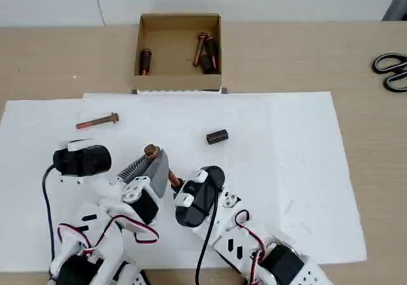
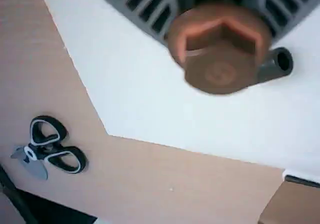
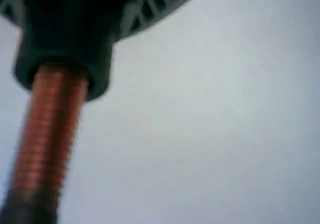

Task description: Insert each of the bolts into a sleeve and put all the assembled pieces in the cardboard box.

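The table (image 1: 305, 56) is tan wood, with a white sheet (image 1: 292, 170) covering its near half. The box (image 1: 179, 80) stands at the sheet's far edge. It holds three assembled pieces: one (image 1: 145, 60) by its left wall and two (image 1: 206, 51) lying together near its right wall.

Left gripper (image 1: 151, 164): clenched on the bolt (image 2: 220, 54) just below the hex head, above the sheet's near part. The head points toward the box. The shank slants down toward the right arm.

Right gripper (image 1: 177, 184): just beside the left one, grasping the sleeve (image 3: 60, 49). The bolt's threaded end stands in the sleeve's mouth. How far it has entered cannot be told.

Loose bolt (image 1: 97, 121): lies flat on the sheet's left part, head to the right.

Loose sleeve (image 1: 217, 136): lies on its side near the sheet's centre, apart from both grippers.

Scissors (image 1: 391, 72): on the bare table at the far right edge.
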Available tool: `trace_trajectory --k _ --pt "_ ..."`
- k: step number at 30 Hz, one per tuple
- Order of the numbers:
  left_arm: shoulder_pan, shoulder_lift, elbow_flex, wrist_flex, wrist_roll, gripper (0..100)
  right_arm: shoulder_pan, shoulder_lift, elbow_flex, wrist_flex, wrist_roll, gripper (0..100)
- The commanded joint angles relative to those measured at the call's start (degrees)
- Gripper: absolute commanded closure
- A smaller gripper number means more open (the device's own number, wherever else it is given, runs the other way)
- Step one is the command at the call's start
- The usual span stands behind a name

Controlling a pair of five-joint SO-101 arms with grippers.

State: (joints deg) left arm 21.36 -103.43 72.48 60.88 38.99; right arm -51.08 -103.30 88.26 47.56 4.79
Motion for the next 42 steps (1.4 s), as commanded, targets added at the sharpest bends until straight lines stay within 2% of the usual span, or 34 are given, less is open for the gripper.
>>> trace_trajectory --k 1,5,10,17,27,29,32,34,38,42 --pt "0.88 -0.18 0.22 0.18 0.18 99 -0.22 -0.57 -4.66 -1.63 0.62 99.6" --pt "5.27 -0.18 1.54 0.18 -0.09 99 -0.22 -0.57 -4.75 -1.63 3.08 99.6" --pt "9.67 -0.18 3.38 2.99 -4.84 99 -0.13 -0.57 -4.75 -6.20 5.45 99.6" --pt "9.76 -0.18 3.56 8.70 -7.30 99 -0.13 -0.57 -4.75 -7.08 5.27 99.6" --pt "9.32 -0.09 3.30 7.56 -9.32 99 0.40 -0.57 -4.40 -6.99 5.36 99.6" --pt "9.32 -0.09 3.30 6.59 -9.32 97 1.27 -0.57 -4.40 -6.81 5.27 99.6" --pt "9.23 -0.09 3.38 6.51 -9.32 86 3.12 -0.57 -4.40 -6.73 5.19 99.6" --pt "8.00 -0.09 3.38 6.59 -9.41 82 3.65 -0.57 -4.40 -6.73 5.19 99.6" --pt "5.01 -0.09 2.68 6.68 -10.90 82 3.91 -0.57 -4.40 -6.73 5.19 99.6" --pt "4.92 -0.09 0.31 7.30 -10.73 82 3.91 -0.57 -4.31 -6.64 5.19 99.6"
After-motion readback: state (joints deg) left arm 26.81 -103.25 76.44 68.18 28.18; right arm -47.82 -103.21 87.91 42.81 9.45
